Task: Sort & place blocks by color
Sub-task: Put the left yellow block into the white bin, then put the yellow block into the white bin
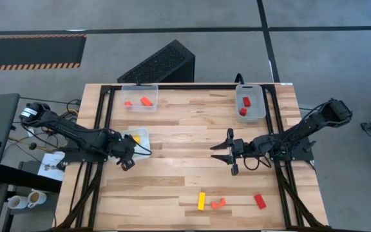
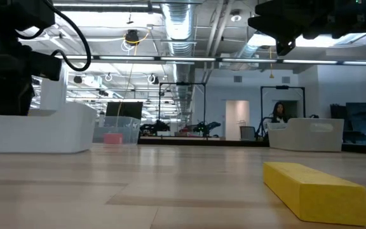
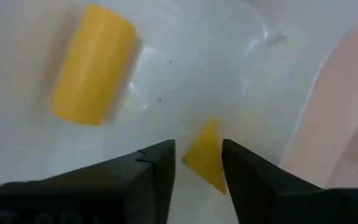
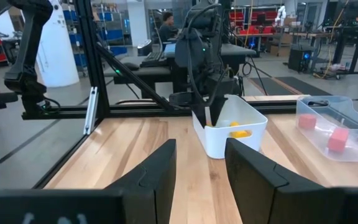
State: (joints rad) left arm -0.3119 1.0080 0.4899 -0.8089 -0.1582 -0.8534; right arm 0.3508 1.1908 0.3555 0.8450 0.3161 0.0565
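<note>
The left gripper [image 3: 197, 168] hangs inside the white tray [image 1: 144, 133], its fingers spread a little with a yellow wedge [image 3: 205, 155] between them; whether they touch the wedge or have just let it go cannot be told. The wedge's narrow tip points away from the gripper, so its long axis runs roughly along the fingers. Farther in on the tray floor lies a yellow cylinder-like block [image 3: 92, 64], its long axis tilted a little off that of the wedge.

My reading is that the step in hand is the drop of a yellow piece into the tray. The next move would call for the left arm to lift clear of the tray wall and leave the wedge behind.

The right gripper [image 1: 227, 153] hovers over bare wood well to the right of the tray, fingers spread and empty, pointing toward the tray.

Three blocks lie unsorted on the surface, toward the near edge and well apart from the tray: a yellow bar [image 1: 201, 200] with its long axis running front to back, an orange arch [image 1: 218, 203] just beside it, and a red block [image 1: 259, 201] farther right, set at a slant. Of the two clear bins, one [image 1: 129, 90] behind the tray holds orange-red pieces, and the other [image 1: 257, 107], far right of the tray, holds red ones.
</note>
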